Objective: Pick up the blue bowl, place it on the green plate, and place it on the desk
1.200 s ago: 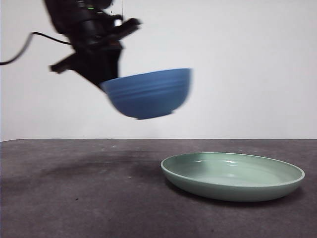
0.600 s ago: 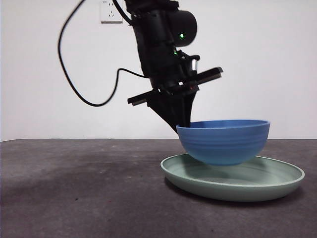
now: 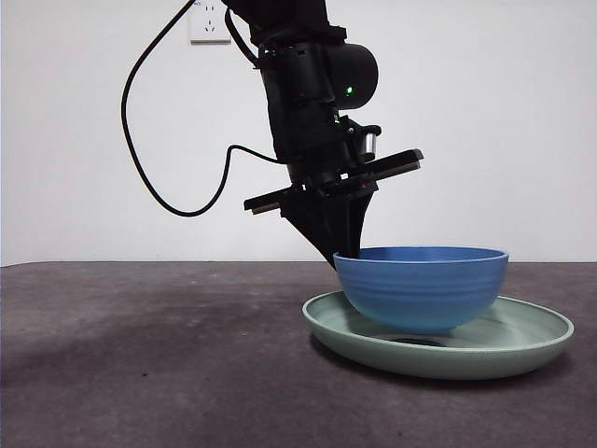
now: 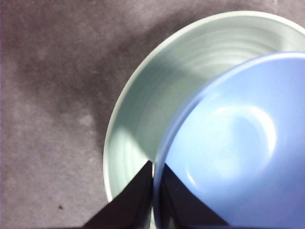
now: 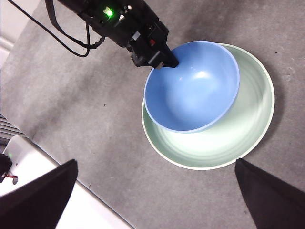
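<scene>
1. The left gripper (image 4: 153, 183) is pinched on the rim of the blue bowl (image 3: 422, 287). In the left wrist view its two black jaws stand close together with only the thin bowl wall between them, one jaw outside the rim and one inside.
2. In the front view the same gripper (image 3: 343, 250) comes down from the upper left, big and dark, and its tip meets the bowl's rim on the side away from the plate's right edge.
3. The blue bowl sits upright inside the green plate (image 3: 522, 347). Its base is down in the plate's hollow; from the front view a thin dark shadow shows under it, and I cannot tell whether the base fully touches the plate.
4. From the right wrist view the bowl (image 5: 193, 86) lies off centre in the plate (image 5: 243, 133), toward the side where the left arm reaches in, leaving a broad crescent of bare plate on the far side.
5. The green plate rests flat on the dark grey desk (image 3: 149, 373).
6. The right gripper (image 5: 155, 195) hangs high above the desk, well apart from bowl and plate; its jaws are spread wide with nothing between them.
</scene>
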Robot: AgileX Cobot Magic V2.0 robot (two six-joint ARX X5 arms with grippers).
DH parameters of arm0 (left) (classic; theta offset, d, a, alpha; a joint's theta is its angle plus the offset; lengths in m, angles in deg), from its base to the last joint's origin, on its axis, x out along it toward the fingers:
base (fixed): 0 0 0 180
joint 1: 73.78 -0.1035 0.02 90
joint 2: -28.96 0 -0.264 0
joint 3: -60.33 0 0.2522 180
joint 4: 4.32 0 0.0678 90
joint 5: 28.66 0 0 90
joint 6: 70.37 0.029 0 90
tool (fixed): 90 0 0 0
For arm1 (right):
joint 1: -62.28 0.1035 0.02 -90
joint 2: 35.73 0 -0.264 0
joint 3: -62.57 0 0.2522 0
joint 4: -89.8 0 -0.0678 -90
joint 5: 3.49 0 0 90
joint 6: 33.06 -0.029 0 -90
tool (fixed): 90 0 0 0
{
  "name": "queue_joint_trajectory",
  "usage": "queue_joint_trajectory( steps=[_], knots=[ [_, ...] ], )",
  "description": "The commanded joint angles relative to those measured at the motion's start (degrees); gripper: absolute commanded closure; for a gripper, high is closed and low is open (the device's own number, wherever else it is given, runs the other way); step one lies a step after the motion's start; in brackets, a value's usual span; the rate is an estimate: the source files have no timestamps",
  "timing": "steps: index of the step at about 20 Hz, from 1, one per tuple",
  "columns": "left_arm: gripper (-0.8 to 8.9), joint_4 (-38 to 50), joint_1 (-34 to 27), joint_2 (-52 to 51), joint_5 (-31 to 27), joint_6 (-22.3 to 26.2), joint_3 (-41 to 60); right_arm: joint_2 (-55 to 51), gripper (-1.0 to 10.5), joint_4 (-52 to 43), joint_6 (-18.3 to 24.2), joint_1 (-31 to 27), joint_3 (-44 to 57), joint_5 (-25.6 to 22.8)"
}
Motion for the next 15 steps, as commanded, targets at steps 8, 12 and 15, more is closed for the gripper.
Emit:
queue_joint_trajectory(
  steps=[8, 12, 15],
  knots=[
    [5.25, 1.01, 0.59, 1.77, -0.28, -0.94, -1.77, 0.39, 3.5, -0.33, 0.85, 0.07, -0.92, -0.07],
    [2.46, -2.16, -0.42, 1.70, -0.28, -0.59, -4.28, 0.39, 3.5, -0.31, 0.83, 0.07, -0.92, -0.04],
    [2.41, -10.19, -1.46, 1.16, -0.37, 2.78, -9.11, 0.37, 3.5, -0.31, 0.83, 0.07, -0.92, -0.04]
  ],
)
